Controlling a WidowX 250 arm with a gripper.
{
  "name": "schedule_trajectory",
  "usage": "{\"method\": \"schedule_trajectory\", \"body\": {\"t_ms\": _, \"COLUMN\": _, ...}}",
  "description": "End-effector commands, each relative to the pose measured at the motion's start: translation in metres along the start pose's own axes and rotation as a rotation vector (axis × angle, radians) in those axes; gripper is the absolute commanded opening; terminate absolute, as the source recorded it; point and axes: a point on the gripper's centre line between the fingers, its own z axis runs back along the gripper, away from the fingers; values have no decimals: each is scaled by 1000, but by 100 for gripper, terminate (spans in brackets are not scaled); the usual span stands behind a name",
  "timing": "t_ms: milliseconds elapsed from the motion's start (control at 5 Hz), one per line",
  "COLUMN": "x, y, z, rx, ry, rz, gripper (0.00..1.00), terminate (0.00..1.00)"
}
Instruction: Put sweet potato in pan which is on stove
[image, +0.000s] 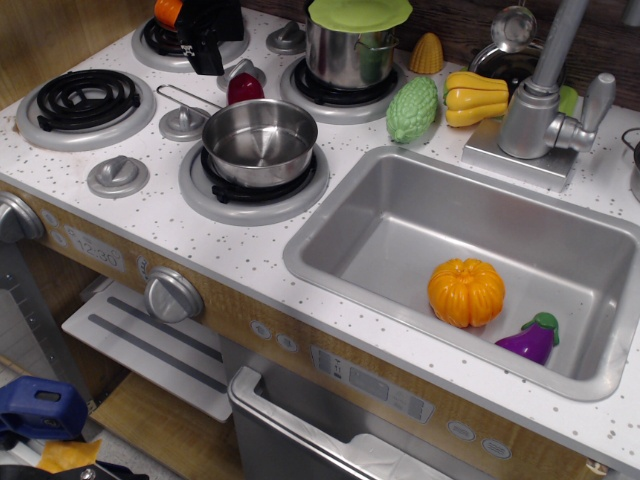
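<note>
Glossy maroon sweet potato (244, 88), shiny round pan (260, 141)

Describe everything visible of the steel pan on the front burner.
The pan is small, round, low-walled, shiny stainless steel, and empty. It sits upright on the front right burner of the stove. A thin wire handle runs back-left from its rim. The sweet potato lies just behind it on the cooktop; whether they touch cannot be told.

My sink (400, 215) holds a pumpkin (465, 292) and an eggplant (530, 340); a faucet (545, 95) stands behind. Beside me, a lidded pot (350, 45) sits near a green gourd (413, 108).
</note>
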Motion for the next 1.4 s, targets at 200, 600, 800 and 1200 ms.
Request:
{"method": "schedule_trajectory", "body": {"t_ms": 200, "x": -1, "y": 6, "z": -8, "rx": 9, "ry": -28, "rz": -15, "gripper": 100, "terminate": 0}}
{"method": "schedule_trajectory", "body": {"t_ms": 600, "x": -1, "y": 9, "z": -20, "rx": 34, "ry": -71, "rz": -37, "gripper": 100, "terminate": 0}}
{"method": "schedule_trajectory", "body": {"t_ms": 800, "x": 1, "y": 10, "z": -26, "rx": 35, "ry": -113, "rz": -25, "gripper": 100, "terminate": 0}}
{"method": "schedule_trajectory", "body": {"t_ms": 1200, "x": 14, "y": 11, "z": -30, "rx": 59, "ry": -158, "rz": -5, "gripper": 100, "terminate": 0}}
